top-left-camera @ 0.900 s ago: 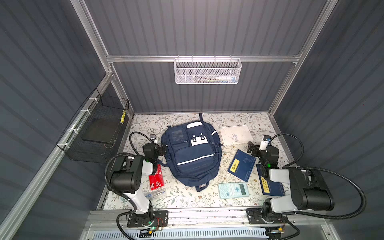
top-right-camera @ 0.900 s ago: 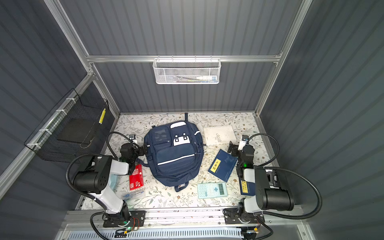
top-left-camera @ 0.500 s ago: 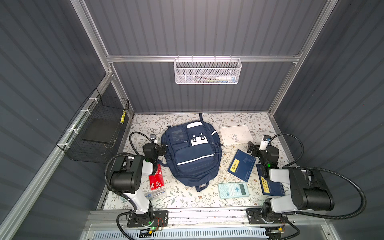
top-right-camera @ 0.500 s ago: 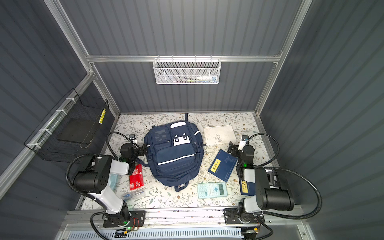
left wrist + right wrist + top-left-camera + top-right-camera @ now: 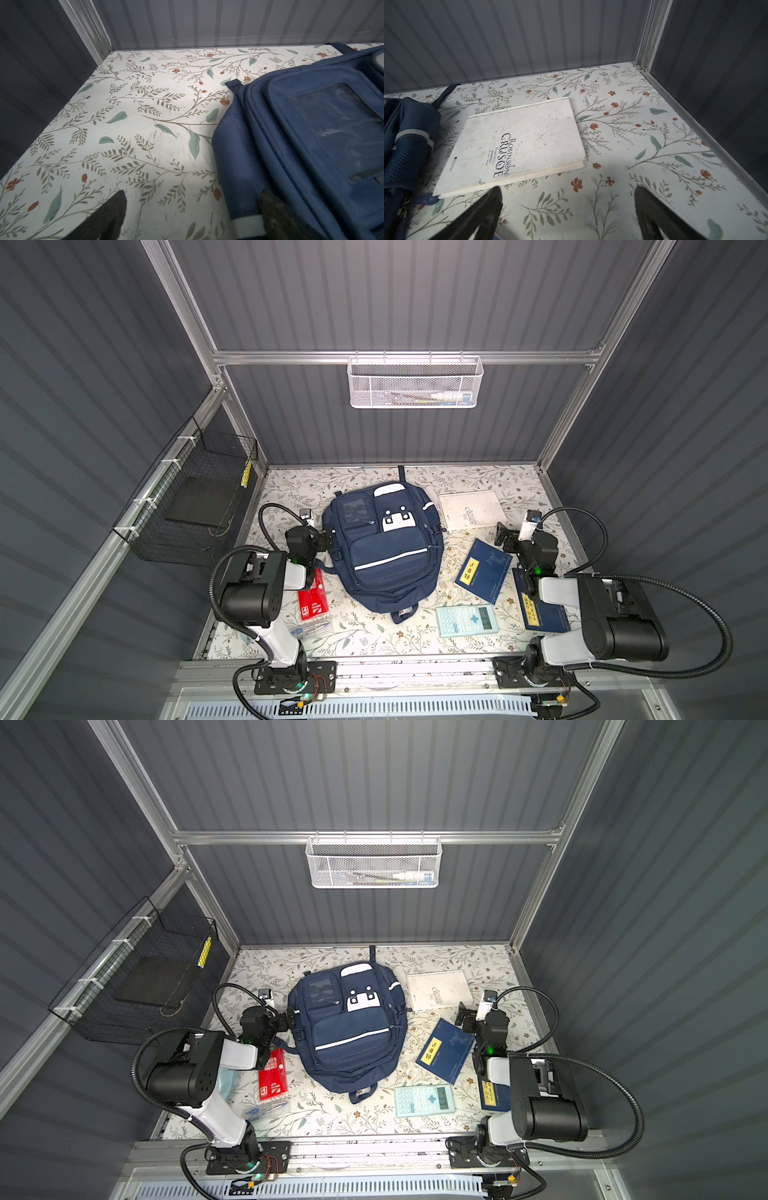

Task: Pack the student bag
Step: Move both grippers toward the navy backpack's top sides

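The student bag, a navy backpack with white trim, lies flat, front up, in the middle of the floral table in both top views. My left gripper is low at the bag's left side and open. In the left wrist view one finger overlaps the bag's side pocket and nothing is between the jaws. My right gripper is open over bare table, just short of a white book to the right of the bag.
A blue notebook, a light-blue calculator and a second blue notebook lie at the right. A red box and a clear pen pack lie at the left. A white mesh basket hangs on the back wall, a black wire basket on the left wall.
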Tool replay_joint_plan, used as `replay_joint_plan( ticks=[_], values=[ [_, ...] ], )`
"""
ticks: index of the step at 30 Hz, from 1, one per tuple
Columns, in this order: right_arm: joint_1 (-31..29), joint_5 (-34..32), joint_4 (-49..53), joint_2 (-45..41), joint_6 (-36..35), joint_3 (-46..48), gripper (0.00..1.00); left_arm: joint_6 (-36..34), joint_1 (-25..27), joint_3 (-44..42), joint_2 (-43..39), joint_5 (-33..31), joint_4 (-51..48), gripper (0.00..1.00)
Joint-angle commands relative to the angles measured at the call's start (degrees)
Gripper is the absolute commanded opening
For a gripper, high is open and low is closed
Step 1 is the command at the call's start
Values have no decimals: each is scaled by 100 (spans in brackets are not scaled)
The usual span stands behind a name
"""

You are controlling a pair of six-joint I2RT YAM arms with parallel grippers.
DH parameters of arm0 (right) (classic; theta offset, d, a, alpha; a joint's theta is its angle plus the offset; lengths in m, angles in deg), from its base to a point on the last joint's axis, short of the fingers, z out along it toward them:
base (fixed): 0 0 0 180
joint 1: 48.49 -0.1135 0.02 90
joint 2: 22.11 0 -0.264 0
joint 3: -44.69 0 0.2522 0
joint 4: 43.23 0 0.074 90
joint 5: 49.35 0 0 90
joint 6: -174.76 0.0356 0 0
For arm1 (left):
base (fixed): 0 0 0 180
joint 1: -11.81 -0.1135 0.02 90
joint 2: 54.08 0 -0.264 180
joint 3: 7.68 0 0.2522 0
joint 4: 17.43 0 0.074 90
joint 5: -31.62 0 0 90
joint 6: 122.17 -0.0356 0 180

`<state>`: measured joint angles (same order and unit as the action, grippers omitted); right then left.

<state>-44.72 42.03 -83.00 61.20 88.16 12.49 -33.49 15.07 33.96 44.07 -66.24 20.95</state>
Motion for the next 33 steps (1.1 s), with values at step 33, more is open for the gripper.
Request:
replay_joint_plan(
  ticks=[33],
  values=[
    [-2244, 1966, 6390, 2421, 1408, -5618, 88, 3377, 1571, 1319, -407, 595, -4230, 71]
  ],
)
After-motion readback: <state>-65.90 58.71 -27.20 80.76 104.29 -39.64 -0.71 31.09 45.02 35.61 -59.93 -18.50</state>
